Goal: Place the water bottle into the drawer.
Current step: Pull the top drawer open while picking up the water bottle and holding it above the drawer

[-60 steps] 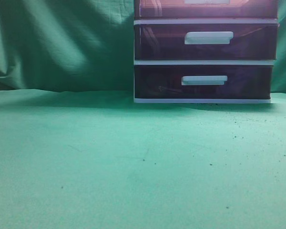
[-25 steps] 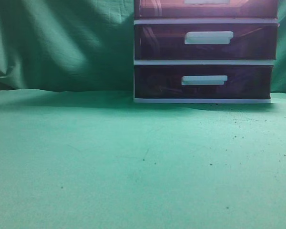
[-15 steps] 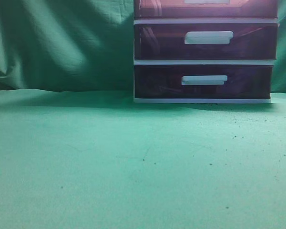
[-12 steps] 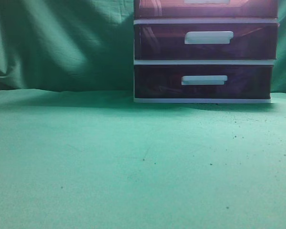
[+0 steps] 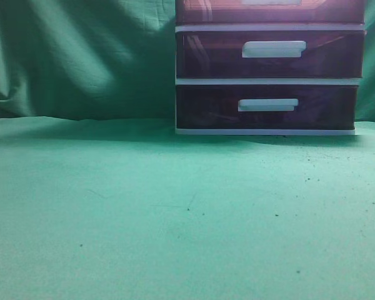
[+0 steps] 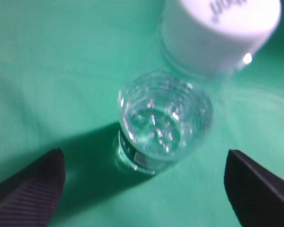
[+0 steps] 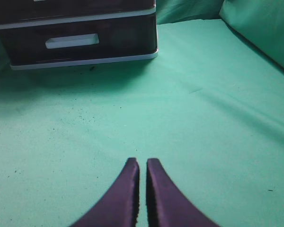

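Note:
The water bottle (image 6: 163, 123) shows only in the left wrist view, seen from above. It is clear and ridged, has a white cap (image 6: 222, 28), and stands upright on the green cloth. My left gripper (image 6: 144, 153) is open, with a dark finger on each side of the bottle and apart from it. My right gripper (image 7: 142, 161) is shut and empty over bare cloth, well in front of the drawer unit (image 7: 85, 59). The top drawer (image 5: 269, 11) is cut off by the top edge of the exterior view and looks shut. Neither gripper nor the bottle shows in the exterior view.
The white-framed unit stands at the back right of the exterior view, with its middle drawer (image 5: 272, 53) and bottom drawer (image 5: 269, 106) shut. Green cloth (image 5: 144, 212) covers the table and hangs as a backdrop (image 5: 81, 56). A cloth fold rises at the right (image 7: 260, 33).

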Available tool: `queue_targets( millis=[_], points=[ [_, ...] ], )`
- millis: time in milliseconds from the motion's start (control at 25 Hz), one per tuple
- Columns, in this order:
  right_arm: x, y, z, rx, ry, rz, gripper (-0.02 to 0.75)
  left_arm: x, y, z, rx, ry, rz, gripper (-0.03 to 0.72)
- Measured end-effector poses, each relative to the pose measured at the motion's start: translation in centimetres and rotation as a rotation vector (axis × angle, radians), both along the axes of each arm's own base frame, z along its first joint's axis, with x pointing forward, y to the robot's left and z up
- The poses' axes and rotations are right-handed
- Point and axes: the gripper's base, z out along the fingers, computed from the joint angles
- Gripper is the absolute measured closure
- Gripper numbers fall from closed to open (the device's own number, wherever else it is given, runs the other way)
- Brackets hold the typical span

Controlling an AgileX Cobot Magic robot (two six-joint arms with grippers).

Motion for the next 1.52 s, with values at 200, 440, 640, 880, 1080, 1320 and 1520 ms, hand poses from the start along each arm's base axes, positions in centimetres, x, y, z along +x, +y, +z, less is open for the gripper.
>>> queue_targets(
  millis=[200,440,640,880,1080,1320,1520],
  points=[
    [0.0,0.0,0.0,0.0,0.0,0.0,0.738,2.4,0.1,-0.6,-0.01,0.019,0.009,0.049],
    [0.0,0.0,0.0,0.0,0.0,0.0,0.738,4.7,0.3,-1.5,-0.026,0.05,0.022,0.095],
    [0.0,0.0,0.0,0.0,0.0,0.0,0.738,5.4,0.3,-1.3,-0.024,0.015,0.027,0.252],
    [0.0,0.0,0.0,0.0,0.0,0.0,0.738,5.6,0.4,-1.4,-0.021,0.002,0.028,0.376],
    [0.0,0.0,0.0,0.0,0.0,0.0,0.738,5.2,0.2,-0.1,-0.033,0.049,0.017,0.376],
    [0.0,0.0,0.0,0.0,0.0,0.0,0.738,4.6,-2.0,5.7,-0.033,-0.034,-0.08,0.376],
    [0.1,0.0,0.3,0.008,-0.03,0.0,0.691,2.2,-5.1,11.3,-0.011,-0.146,-0.232,0.376]
  ],
)
